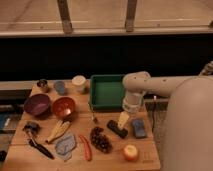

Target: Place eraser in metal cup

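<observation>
Near the right edge of the table (109, 162), the hand (123, 120) hangs low, just in front of the green tray (107, 93), with its pale fingers pointing down. The fingers stand apart and hold nothing: the hand is open. The white arm (159, 85) reaches it from the right side, passing over the right rim of the tray.

The eraser (117, 129) lies flat on the wood directly under the fingertips, a little toward the front edge. Whether the tips already touch it or stop just above it, I cannot tell. A blue-grey block (139, 128) lies just beside the eraser, closer to the right edge.

The metal cup (43, 85) stands upright in the back left corner of the table, well apart from the eraser and the hand. Next to it along the back edge are a blue-grey cup (60, 87) and then a white cup (78, 82), which is near the left wall of the tray.

On the left half stand a purple bowl (37, 104) and an orange bowl (64, 107), side by side. In front of them lies a banana (59, 130), and near the middle of the front edge are dark grapes (100, 139) and a red chili (86, 148). A round orange fruit (131, 152) sits close to the front edge, in front of the eraser.
</observation>
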You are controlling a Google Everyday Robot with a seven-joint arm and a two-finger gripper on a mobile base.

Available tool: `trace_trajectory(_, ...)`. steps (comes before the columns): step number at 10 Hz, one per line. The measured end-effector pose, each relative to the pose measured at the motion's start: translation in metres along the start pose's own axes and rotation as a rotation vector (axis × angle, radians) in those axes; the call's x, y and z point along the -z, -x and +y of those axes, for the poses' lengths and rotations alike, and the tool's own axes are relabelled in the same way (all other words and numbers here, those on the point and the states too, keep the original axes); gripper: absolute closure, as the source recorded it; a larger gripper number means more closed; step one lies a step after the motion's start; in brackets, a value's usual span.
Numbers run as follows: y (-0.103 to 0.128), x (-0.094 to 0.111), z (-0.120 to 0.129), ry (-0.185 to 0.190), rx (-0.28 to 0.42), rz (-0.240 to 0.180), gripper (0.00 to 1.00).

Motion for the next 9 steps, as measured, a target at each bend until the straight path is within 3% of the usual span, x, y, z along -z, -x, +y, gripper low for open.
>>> trace_trajectory(5, 0.013, -0.014, 0.006, -0.045, 0.056, 0.099, 0.20)
trace_trajectory(9, 0.022, -0.019, 0.013, -0.070, 0.094, 0.139, 0.20)
